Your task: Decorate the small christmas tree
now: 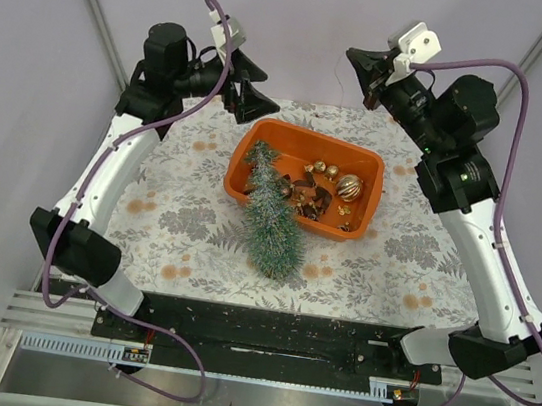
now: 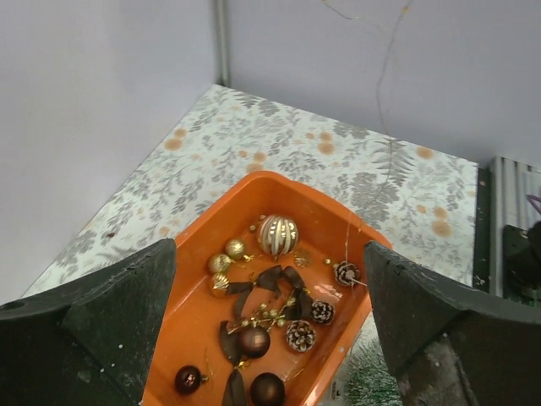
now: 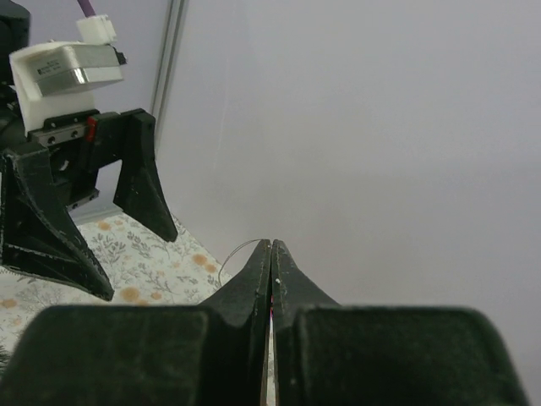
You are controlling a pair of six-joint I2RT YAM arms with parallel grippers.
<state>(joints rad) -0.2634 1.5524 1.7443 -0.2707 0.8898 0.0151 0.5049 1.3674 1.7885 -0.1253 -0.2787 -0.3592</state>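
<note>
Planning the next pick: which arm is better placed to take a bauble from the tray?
Left. The left gripper is open and hangs above the orange tray, baubles in its camera's view. The right gripper is shut, raised, facing the wall.

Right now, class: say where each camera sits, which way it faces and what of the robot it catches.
Top external: above and behind the bases, looking down on the table; left arm and right arm show.
Left wrist: on the left arm, looking down into the orange tray; the open left gripper frames it.
Right wrist: looks across at the wall; the shut right gripper fills the foreground.
Shared: top and left wrist both show the tray and small christmas tree.
</note>
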